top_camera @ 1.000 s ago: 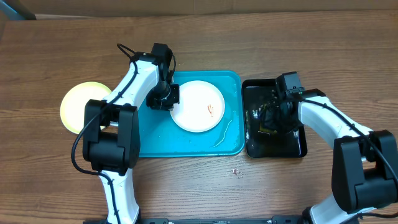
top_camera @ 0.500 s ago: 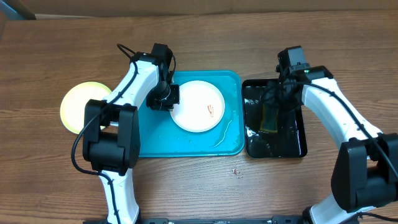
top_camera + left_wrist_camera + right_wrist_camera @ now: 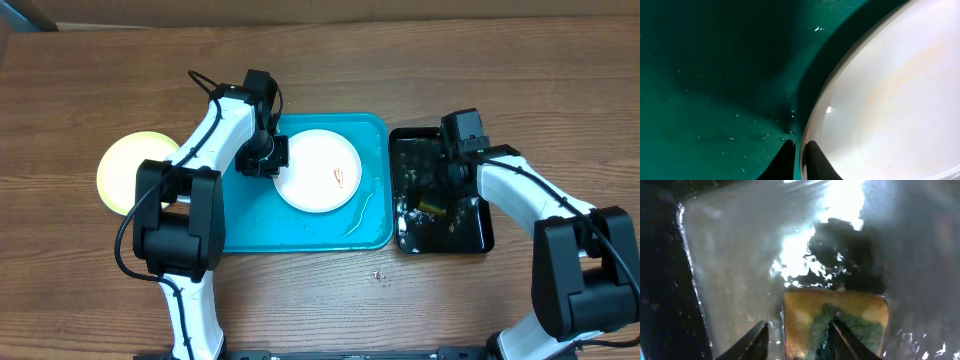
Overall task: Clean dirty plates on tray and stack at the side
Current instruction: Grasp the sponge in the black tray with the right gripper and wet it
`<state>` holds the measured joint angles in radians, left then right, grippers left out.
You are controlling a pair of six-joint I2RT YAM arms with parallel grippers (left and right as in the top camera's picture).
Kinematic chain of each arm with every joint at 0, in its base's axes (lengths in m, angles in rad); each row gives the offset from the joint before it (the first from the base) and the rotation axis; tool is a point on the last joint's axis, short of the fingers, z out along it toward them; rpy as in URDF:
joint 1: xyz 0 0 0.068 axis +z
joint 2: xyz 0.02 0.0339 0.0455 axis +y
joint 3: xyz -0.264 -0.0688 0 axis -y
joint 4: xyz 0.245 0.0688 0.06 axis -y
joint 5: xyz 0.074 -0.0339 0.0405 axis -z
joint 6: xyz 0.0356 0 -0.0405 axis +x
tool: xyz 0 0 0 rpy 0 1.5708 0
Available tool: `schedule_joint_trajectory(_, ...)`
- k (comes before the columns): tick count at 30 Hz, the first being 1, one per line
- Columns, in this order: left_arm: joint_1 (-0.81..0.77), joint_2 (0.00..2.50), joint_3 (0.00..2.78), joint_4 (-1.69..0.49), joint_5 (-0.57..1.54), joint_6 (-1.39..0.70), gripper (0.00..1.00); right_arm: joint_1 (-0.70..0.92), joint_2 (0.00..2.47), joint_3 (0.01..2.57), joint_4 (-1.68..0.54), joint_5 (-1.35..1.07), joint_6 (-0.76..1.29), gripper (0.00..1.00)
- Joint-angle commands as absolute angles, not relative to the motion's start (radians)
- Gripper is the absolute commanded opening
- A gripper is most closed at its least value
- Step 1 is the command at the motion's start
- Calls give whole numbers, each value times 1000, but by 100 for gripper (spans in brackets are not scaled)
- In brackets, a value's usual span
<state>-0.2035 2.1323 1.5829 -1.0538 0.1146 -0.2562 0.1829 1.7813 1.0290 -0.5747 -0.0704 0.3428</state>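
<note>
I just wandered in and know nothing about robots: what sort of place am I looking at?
Probably a robotics lab bench staged as a dishwashing station: two robot arms at a wooden table, a turquoise tray holding a smeared white plate, and a wet black tray with a sponge.

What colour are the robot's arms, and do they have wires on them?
Both the left arm and the right arm have smooth white shells with chunky black joints and black wrist blocks. A thin black cable loops out beside the left arm. The fingers are dark, slim and pointed.
</note>
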Motion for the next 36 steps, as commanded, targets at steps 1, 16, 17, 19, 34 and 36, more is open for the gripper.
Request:
schedule_joint_trajectory(1, -210, 2145, 1578, -1053, 100, -263, 12, 173, 1753, 1132, -690, -53, 333, 43)
schedule_joint_trajectory(16, -211, 2145, 1578, -1044, 101, -263, 19, 176, 1728, 1073, -816, -53, 350, 53)
schedule_joint_trajectory(17, -211, 2145, 1578, -1044, 101, -263, 20, 176, 1728, 1030, -767, -53, 349, 53)
schedule_joint_trajectory(19, -211, 2145, 1578, -1043, 101, -263, 22, 177, 1728, 965, -682, -54, 350, 54)
schedule_joint_trajectory(34, -211, 2145, 1578, -926, 78, -262, 36, 176, 1708, 1140, -860, -53, 309, 4)
schedule_joint_trajectory(36, -211, 2145, 1578, -919, 78, -262, 26, 176, 1706, 1202, -939, -52, 306, 4)
